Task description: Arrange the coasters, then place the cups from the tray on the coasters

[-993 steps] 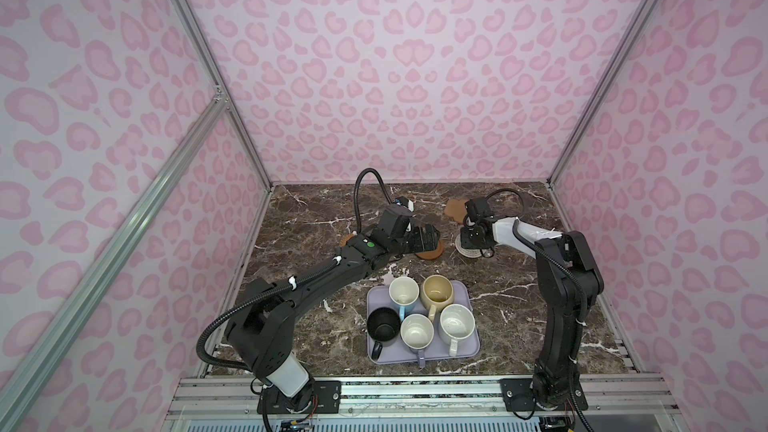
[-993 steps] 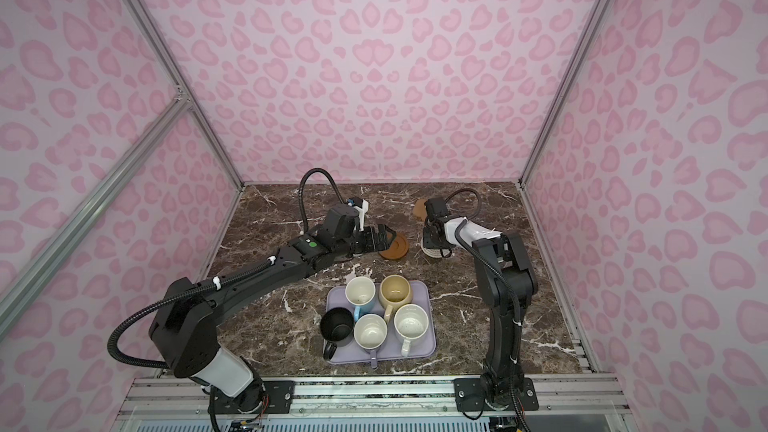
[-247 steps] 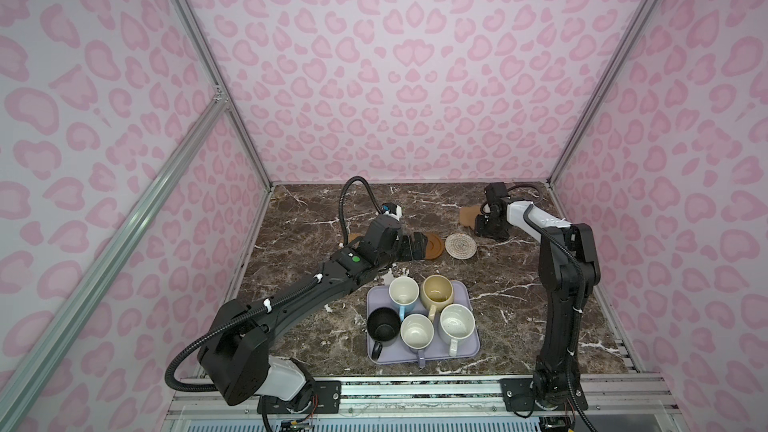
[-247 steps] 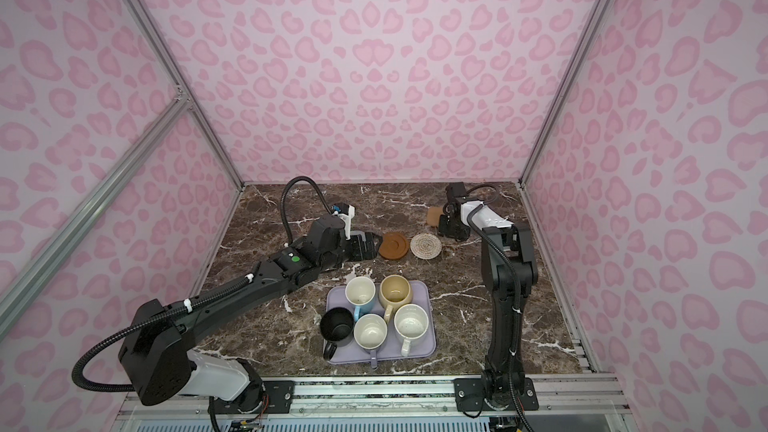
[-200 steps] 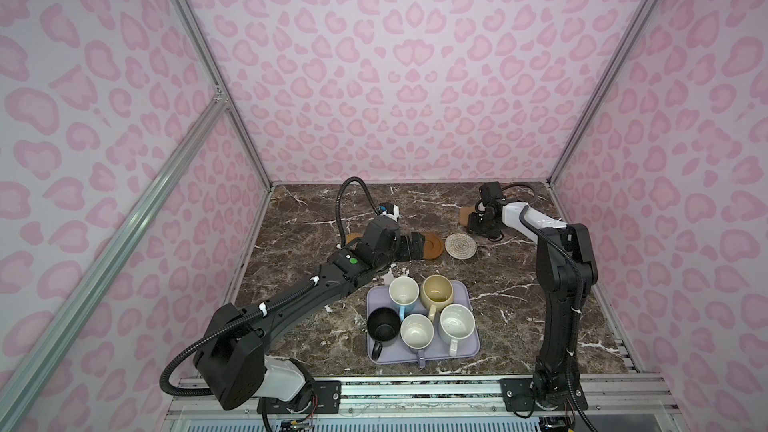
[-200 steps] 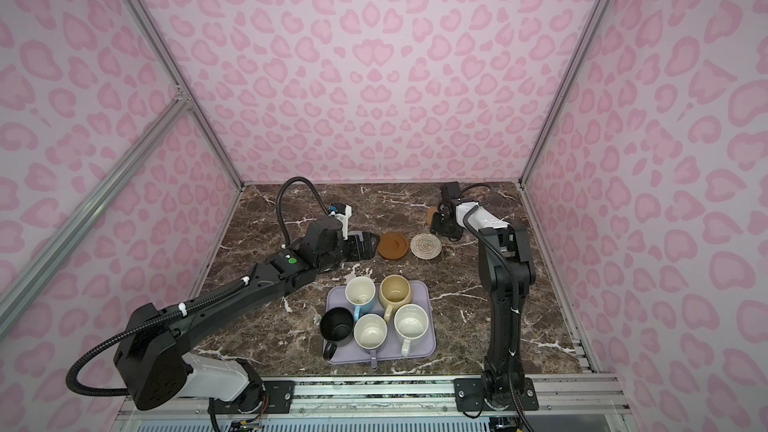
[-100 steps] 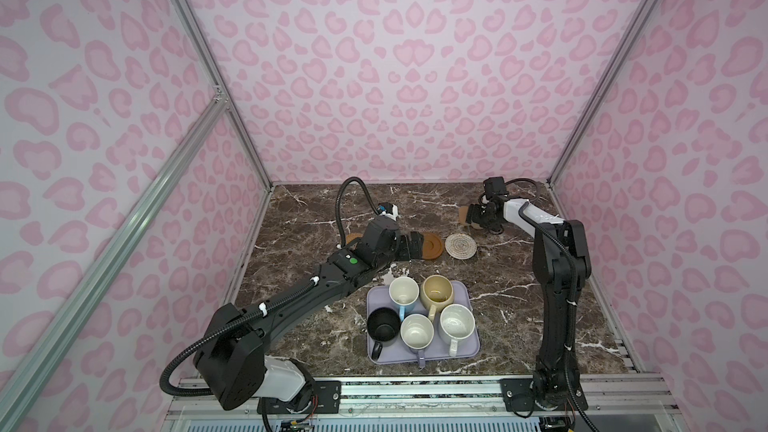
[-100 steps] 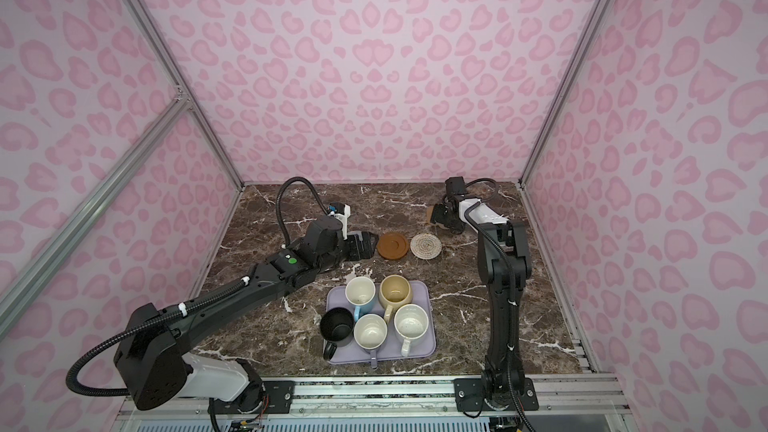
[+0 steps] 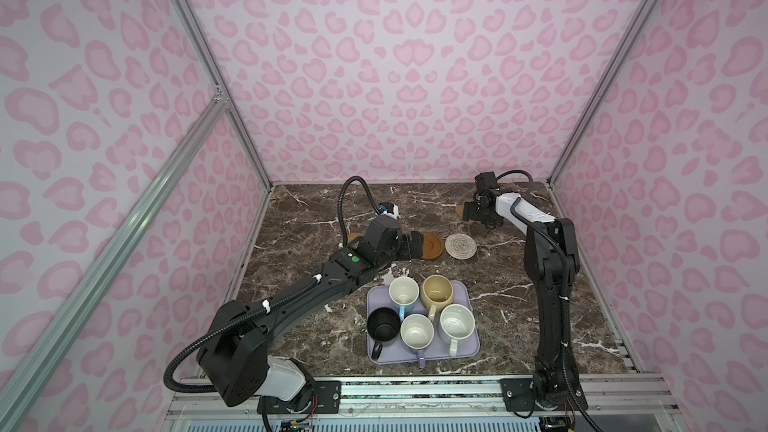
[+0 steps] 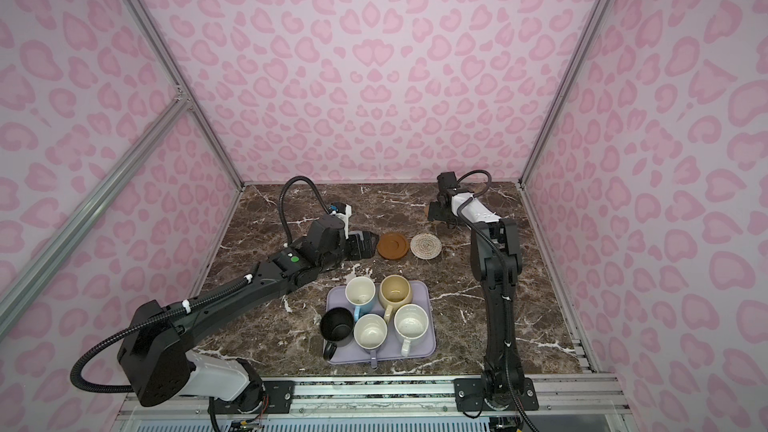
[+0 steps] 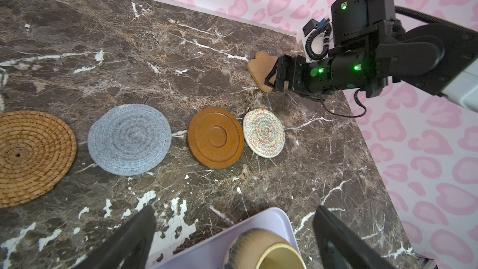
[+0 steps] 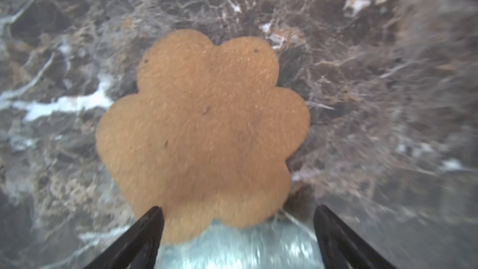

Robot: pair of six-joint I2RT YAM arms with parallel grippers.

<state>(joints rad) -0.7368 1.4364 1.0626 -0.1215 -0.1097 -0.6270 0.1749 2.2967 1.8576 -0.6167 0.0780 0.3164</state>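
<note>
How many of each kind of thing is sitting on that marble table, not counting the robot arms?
Coasters: 5 (orange woven, blue-grey woven, brown wooden, cream woven, tan flower-shaped)
Mugs: 5 (light blue, pale yellow, black, lavender, speckled cream)
Tray: 1
Total: 11

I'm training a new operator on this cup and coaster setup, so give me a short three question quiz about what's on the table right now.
1. True or false: all five mugs stand on the lavender tray.
2. Short answer: which coaster lies by the open right gripper, away from the other four?
3. Fill in: the brown wooden disc lies between the blue-grey woven coaster and the ___ one.
Key: 1 true; 2 tan flower-shaped coaster; 3 cream woven coaster.
</note>
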